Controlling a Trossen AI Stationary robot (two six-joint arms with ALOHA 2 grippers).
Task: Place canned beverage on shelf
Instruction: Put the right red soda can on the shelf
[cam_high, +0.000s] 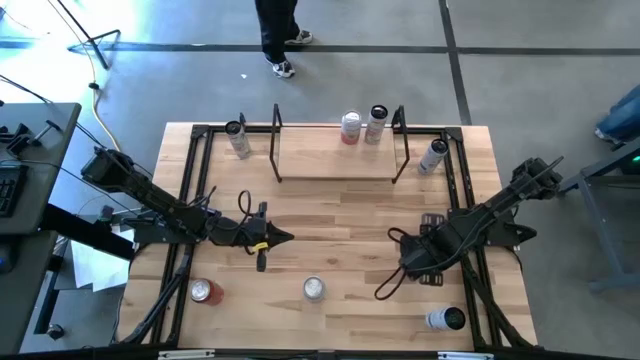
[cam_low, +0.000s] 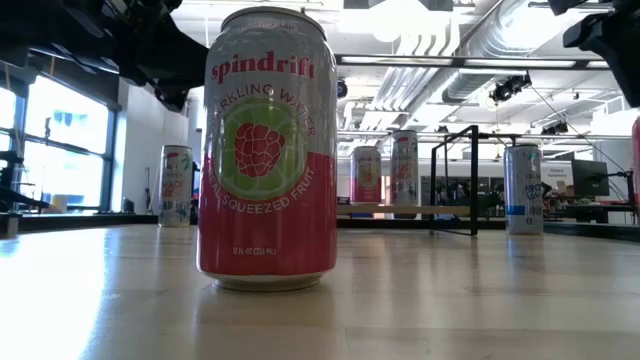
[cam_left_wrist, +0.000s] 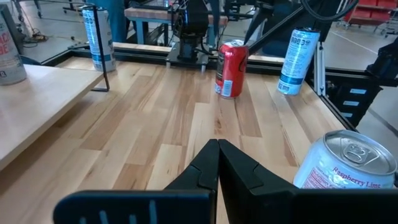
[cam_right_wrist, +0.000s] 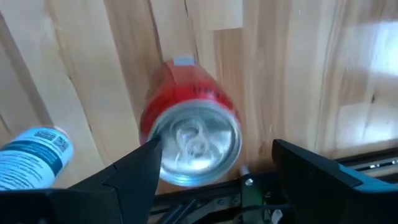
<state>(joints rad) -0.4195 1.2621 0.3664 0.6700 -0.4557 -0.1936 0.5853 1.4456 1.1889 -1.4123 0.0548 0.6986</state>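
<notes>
Surface (cam_high: 340, 225), then shelf (cam_high: 340, 165) at its far edge, two cans (cam_high: 362, 126) already on it.

Right gripper (cam_right_wrist: 214, 165): fingers spread wide, empty, straddling a red can (cam_right_wrist: 189, 134) just ahead, likely lining up a grasp.

Left gripper (cam_left_wrist: 217, 165): fingers closed, empty, waiting.

Left gripper (cam_high: 285, 237) fingers (cam_left_wrist: 205, 168) closed, right gripper (cam_right_wrist: 214, 163) fingers spread, pointing down.
</notes>
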